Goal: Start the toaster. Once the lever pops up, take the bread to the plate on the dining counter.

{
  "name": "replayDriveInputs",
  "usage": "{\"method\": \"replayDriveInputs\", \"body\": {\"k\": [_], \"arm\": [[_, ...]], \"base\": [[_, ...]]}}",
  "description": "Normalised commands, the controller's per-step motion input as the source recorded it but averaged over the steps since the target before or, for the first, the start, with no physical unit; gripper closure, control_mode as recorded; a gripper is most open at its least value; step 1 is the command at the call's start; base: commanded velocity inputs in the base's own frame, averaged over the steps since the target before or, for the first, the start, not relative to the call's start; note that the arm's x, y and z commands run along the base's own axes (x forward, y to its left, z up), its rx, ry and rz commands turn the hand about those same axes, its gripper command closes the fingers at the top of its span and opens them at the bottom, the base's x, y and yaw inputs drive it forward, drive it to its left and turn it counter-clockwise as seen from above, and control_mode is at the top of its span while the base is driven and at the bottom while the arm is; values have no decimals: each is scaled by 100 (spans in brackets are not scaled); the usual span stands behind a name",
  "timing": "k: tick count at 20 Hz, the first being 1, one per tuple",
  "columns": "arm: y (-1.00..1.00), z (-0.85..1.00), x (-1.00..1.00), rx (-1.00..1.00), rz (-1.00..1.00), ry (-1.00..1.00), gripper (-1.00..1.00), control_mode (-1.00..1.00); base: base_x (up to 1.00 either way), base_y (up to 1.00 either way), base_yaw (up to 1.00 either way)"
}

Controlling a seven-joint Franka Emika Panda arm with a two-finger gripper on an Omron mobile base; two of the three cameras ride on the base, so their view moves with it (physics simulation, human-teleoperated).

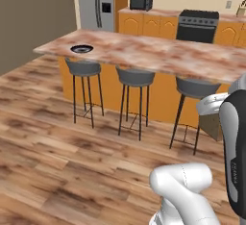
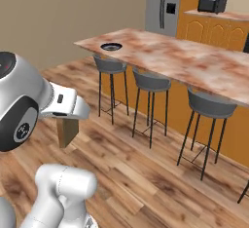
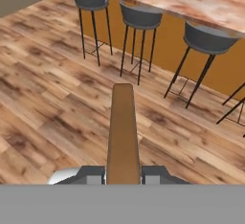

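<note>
The bread [image 3: 123, 132], a tan-brown slice seen edge-on, stands between my fingertips in the hand view, with my gripper [image 3: 123, 174] shut on it. From the base views the bread [image 1: 212, 124] [image 2: 66, 130] hangs below the white hand, over the wooden floor and short of the stools. The plate [image 1: 81, 49] [image 2: 111, 47], dark-rimmed, lies near the left end of the dining counter [image 1: 163, 58] [image 2: 194, 64] [image 3: 191, 0]. The toaster is out of view.
At least four grey bar stools [image 1: 136, 78] [image 2: 151, 81] [image 3: 141, 17] line the counter's near side, between me and its orange panels. Behind it are a steel fridge [image 1: 96, 3], a black oven [image 1: 197, 26] and a dark boxy appliance [image 1: 141, 2]. Wooden floor [image 1: 72, 161] lies open in front.
</note>
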Motion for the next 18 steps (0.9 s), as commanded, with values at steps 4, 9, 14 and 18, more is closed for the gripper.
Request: {"method": "replayDriveInputs", "body": {"k": [4,9,14,18], "arm": [[0,0,0,0,0,0,100,100],[0,0,0,0,0,0,100,100],[0,0,0,0,0,0,100,100],[0,0,0,0,0,0,100,100]], "base": [[22,75,-23],[25,72,-24],[31,68,-25],[29,64,-24]]}}
